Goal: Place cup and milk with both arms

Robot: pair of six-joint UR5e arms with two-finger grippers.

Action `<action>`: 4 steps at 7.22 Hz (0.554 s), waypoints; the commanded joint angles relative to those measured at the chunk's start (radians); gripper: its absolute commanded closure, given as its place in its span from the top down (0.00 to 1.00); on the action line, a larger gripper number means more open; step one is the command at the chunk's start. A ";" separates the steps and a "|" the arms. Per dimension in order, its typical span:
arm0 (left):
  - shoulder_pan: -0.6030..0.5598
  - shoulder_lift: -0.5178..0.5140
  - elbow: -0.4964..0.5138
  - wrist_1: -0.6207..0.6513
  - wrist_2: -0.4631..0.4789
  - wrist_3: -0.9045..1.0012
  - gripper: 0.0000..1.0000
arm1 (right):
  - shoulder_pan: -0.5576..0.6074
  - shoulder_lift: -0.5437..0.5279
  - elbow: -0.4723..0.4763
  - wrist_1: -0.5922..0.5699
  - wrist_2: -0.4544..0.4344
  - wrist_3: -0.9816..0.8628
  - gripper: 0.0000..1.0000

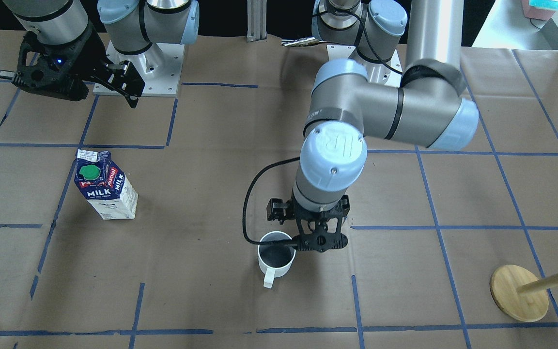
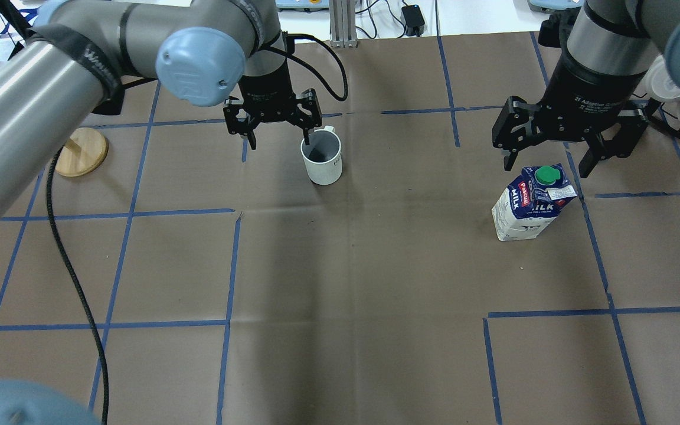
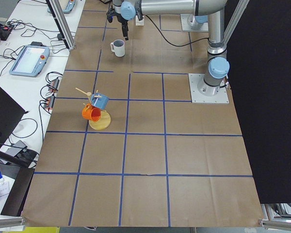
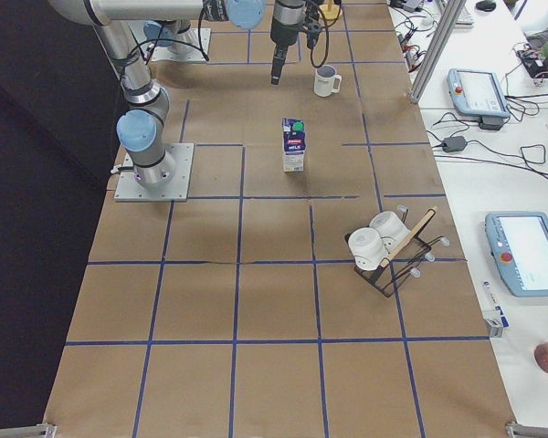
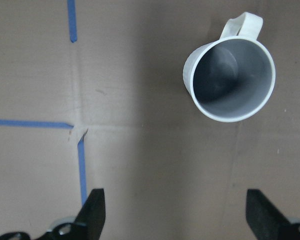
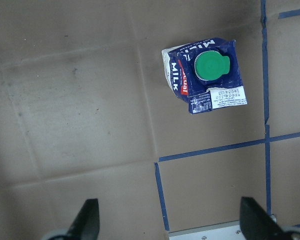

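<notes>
Cup (image 2: 321,158) stands upright on the brown paper-covered table (image 2: 352,265), well out from the robot and slightly to its left, its grey inside showing and its handle turned toward the far, operators' edge. Above and just beside it hangs the left gripper (image 2: 279,141), jaws spread wide and holding nothing; from the left wrist view the cup lies ahead of the two fingertips (image 5: 95,210), off to one side, not between them. The milk (image 2: 532,202) stands upright on the robot's right half of the table, well apart from the cup, green cap on top. The right gripper (image 2: 543,160) is raised over the table near it, also wide open and empty, with the carton ahead of its fingers rather than between them. A round wooden stand (image 1: 519,293) sits at the table's left end.
</notes>
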 commanded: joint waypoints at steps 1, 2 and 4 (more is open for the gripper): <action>0.008 0.184 -0.072 -0.114 0.048 0.035 1.00 | -0.110 0.001 0.000 -0.010 -0.010 -0.192 1.00; 0.004 0.234 -0.072 -0.156 0.067 0.042 1.00 | -0.189 0.001 0.002 -0.007 -0.011 -0.303 1.00; 0.005 0.333 -0.098 -0.184 0.063 0.113 1.00 | -0.204 0.002 0.024 -0.022 0.002 -0.282 1.00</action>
